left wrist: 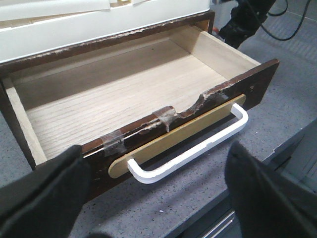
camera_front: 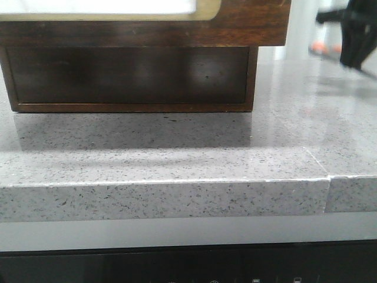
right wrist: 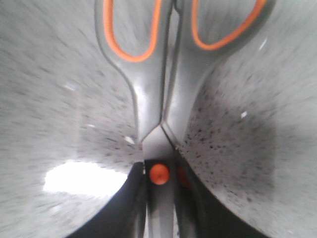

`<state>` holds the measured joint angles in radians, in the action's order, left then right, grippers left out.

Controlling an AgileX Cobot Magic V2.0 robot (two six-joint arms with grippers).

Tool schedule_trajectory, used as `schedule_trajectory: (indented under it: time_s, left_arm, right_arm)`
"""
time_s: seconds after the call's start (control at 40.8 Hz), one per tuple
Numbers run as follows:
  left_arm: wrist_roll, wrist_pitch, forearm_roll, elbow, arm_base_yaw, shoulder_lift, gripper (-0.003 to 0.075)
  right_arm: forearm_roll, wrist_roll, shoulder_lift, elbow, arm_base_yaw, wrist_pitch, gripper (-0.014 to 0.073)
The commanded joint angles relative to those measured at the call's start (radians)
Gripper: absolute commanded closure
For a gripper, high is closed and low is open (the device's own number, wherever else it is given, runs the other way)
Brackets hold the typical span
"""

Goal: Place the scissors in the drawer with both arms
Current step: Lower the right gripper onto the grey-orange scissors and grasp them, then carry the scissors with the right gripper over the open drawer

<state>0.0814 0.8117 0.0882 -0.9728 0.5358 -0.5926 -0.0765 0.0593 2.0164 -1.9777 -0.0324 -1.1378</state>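
Observation:
The drawer (left wrist: 124, 94) stands pulled open, and its pale wooden inside is empty. Its dark-brown front carries a tan plate and a white handle (left wrist: 193, 148). My left gripper (left wrist: 158, 198) is open and empty just in front of the handle, with one finger to each side and not touching it. In the front view the drawer front (camera_front: 247, 23) fills the top of the frame. My right gripper (right wrist: 159, 198) is shut on the scissors (right wrist: 158, 99) at the orange pivot, with the orange-lined loops pointing away over the countertop. That arm (camera_front: 353, 35) shows at the far right, beyond the drawer.
The grey speckled countertop (camera_front: 177, 159) runs under the drawer, and its front edge has a seam on the right. The dark cabinet (camera_front: 129, 79) sits behind the drawer front. White panels (left wrist: 74, 25) lie on top of the cabinet behind the open drawer.

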Motion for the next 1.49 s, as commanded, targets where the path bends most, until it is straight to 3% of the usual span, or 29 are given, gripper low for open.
schedule_trajectory:
  time_s: [0.0,0.367,0.735,1.176,1.469]
  left_arm:
    - [-0.008,-0.076,0.004,-0.034,0.008,-0.006,0.0177]
    - [-0.008,-0.076,0.004,-0.034,0.008,-0.006,0.0176]
    - [-0.008,-0.076,0.004,-0.034,0.008,-0.006,0.0176]
    - [-0.008,-0.076,0.004,-0.034,0.008,-0.006,0.0177]
    - [-0.008,-0.076,0.004,-0.034,0.008,-0.006,0.0177]
  right_arm:
    - [-0.015,0.011,-0.146,-0.028,-0.001,0.053,0.0565]
    - [-0.029,0.071,-0.429,-0.028,0.054,0.111,0.0565]
    - [-0.04,0.196,-0.615,-0.028,0.245,0.161,0.0565]
    - [-0.261,0.629,-0.585,-0.022,0.513,0.13,0.0565]
    - [-0.27,0.69,-0.468,-0.022,0.61,0.053,0.0565]
